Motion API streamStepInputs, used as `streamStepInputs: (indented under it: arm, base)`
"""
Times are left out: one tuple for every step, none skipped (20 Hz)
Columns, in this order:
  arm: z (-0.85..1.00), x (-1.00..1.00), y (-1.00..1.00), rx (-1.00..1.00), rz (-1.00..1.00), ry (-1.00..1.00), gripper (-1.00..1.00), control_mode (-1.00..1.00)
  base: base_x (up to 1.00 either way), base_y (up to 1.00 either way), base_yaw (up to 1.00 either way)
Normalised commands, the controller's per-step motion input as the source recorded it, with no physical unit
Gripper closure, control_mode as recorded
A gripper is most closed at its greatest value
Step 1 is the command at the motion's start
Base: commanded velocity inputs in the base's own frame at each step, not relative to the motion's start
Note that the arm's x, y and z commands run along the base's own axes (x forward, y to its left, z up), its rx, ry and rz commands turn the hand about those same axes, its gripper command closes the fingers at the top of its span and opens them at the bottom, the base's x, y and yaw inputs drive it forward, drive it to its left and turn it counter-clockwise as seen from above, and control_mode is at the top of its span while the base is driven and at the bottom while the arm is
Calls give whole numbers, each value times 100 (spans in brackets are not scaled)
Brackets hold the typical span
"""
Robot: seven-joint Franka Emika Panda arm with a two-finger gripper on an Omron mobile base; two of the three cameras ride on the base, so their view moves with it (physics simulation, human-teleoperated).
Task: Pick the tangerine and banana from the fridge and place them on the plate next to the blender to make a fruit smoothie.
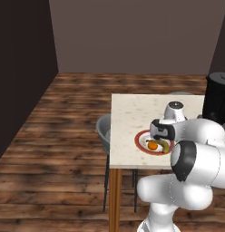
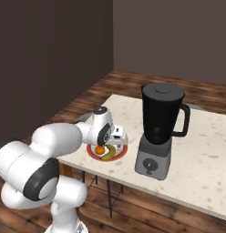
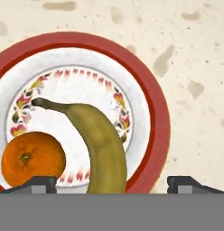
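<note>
The red-rimmed plate (image 3: 155, 108) lies on the pale speckled table, left of the blender (image 2: 161, 127). On it rest the tangerine (image 3: 32, 158) and the banana (image 3: 102, 144), side by side but not touching. My gripper (image 3: 114, 184) hangs just above the plate, open, its fingertips (image 3: 41, 182) wide apart on either side of the banana and clear of it. The left base view shows plate (image 1: 140, 138), tangerine (image 1: 153, 145) and banana under my gripper (image 1: 159, 137), and the blender to its right. From the right base view: plate (image 2: 93, 154), tangerine (image 2: 100, 149), banana (image 2: 109, 153), gripper (image 2: 115, 139). The fridge is out of view.
A grey round stool (image 1: 103, 129) stands against the table's left edge (image 1: 112, 136). The plate sits close to the table's near edge (image 2: 105, 175). The blender's handle (image 2: 184, 119) sticks out to the right. Dark walls close off the wooden floor.
</note>
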Motion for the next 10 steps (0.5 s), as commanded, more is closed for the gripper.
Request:
streamStepInputs:
  arm:
    - [85,-42,0,-3,-3,-4,-100,-100]
    - [86,-45,0,-3,-5,-7,-100,-100]
    - [83,-61,1,-2,-6,-10,-100,-100]
    - [82,-61,5,-2,-6,-9,-100,-100]
    - [78,-59,11,-1,-5,-8,-100,-100]
    - [74,-60,11,-1,-5,-9,-100,-100]
    - [66,-60,13,-2,-5,-8,-100,-100]
    - [64,-59,19,-1,-5,-8,-100,-100]
    - [63,-64,23,-1,-4,-9,-100,-100]
    - [60,-64,24,-1,-4,-9,-100,-100]
  base:
    - [0,0,0]
    - [0,0,0]
    - [0,0,0]
    - [0,0,0]
    - [0,0,0]
    - [0,0,0]
    - [0,0,0]
    - [0,0,0]
    - [0,0,0]
    - [0,0,0]
